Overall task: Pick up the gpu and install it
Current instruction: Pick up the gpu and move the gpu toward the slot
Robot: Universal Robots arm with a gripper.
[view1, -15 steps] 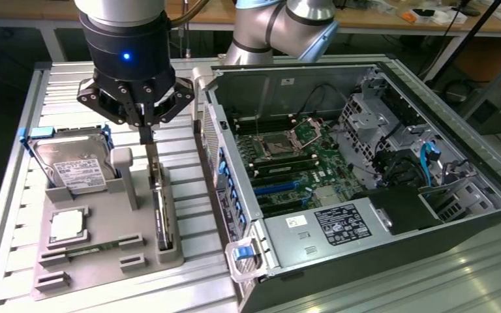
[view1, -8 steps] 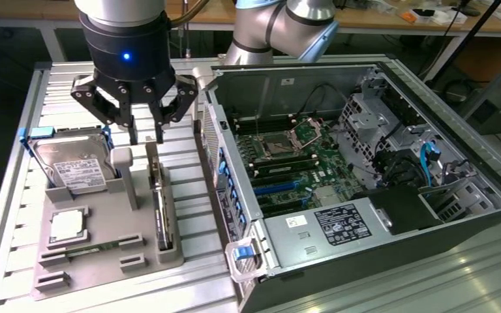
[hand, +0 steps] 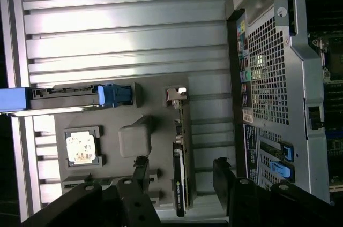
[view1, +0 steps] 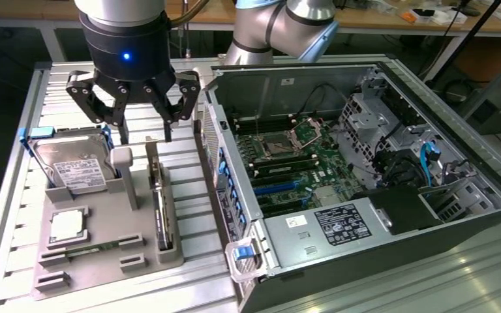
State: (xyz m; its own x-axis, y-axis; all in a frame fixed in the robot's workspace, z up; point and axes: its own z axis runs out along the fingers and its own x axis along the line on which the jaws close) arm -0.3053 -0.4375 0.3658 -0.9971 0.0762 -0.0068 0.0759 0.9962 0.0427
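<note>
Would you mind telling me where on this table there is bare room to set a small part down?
The slatted table is bare past the hard drive end of the grey tray, beside the computer case; a narrow strip also runs between tray and case. The tray is crowded: hard drive, graphics card, with the open gripper above.

The exterior camera looks steeply down from high, at middling range, taking in the open computer case (view1: pixel 276 81) and the grey parts holder (view1: pixel 115 218) beside it. My wrist camera faces straight down past my fingers (hand: pixel 222 176), closer, over that holder and the case's nearest wall. Both views share these.
</note>
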